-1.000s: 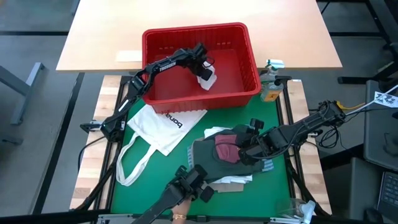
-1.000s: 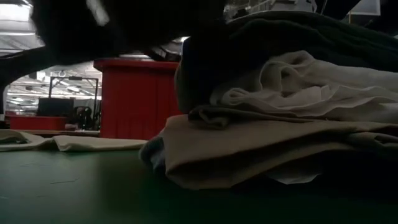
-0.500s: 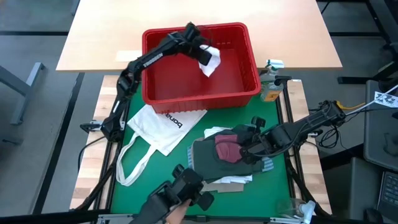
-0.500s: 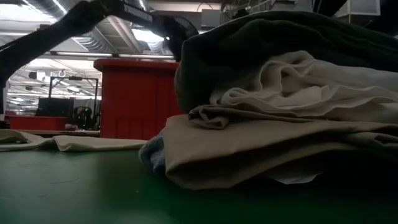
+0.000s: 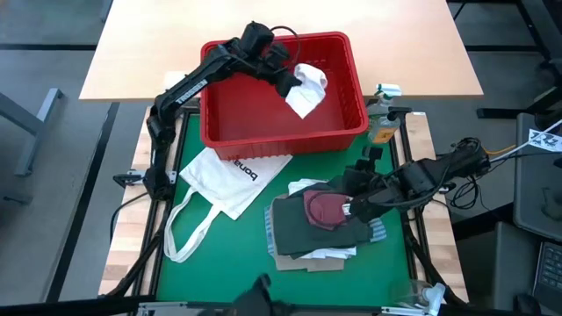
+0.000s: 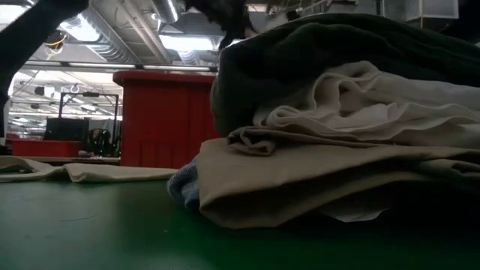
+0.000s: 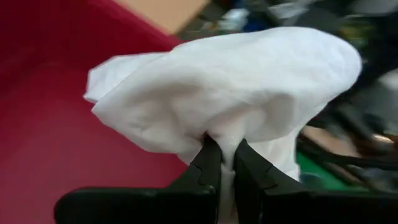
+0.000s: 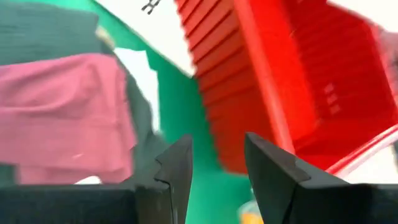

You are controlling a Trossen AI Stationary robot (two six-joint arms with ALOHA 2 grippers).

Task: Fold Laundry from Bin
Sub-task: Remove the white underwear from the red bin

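Nearest me, the right gripper (image 5: 359, 204) hovers with jaws apart at the folded pile (image 5: 320, 230) on the table (image 5: 219, 263). Farther off, the left gripper (image 5: 290, 84) has its jaws clamped on a small white piece (image 5: 306, 88) above the red bin (image 5: 283, 133). It should lift clear of the rim before carrying it over, I think.

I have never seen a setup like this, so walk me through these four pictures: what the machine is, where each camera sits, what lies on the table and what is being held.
This is a robot with two dark arms at a table. One camera looks straight down, one sits at table height, and one rides on each wrist.

At the far edge of the green mat stands a red bin, and on the mat is a stack of folded laundry with a maroon piece on top. A white tote bag lies beside it.

The left gripper is over the bin, shut on a small white garment. The right gripper hovers open over the stack, holding nothing.
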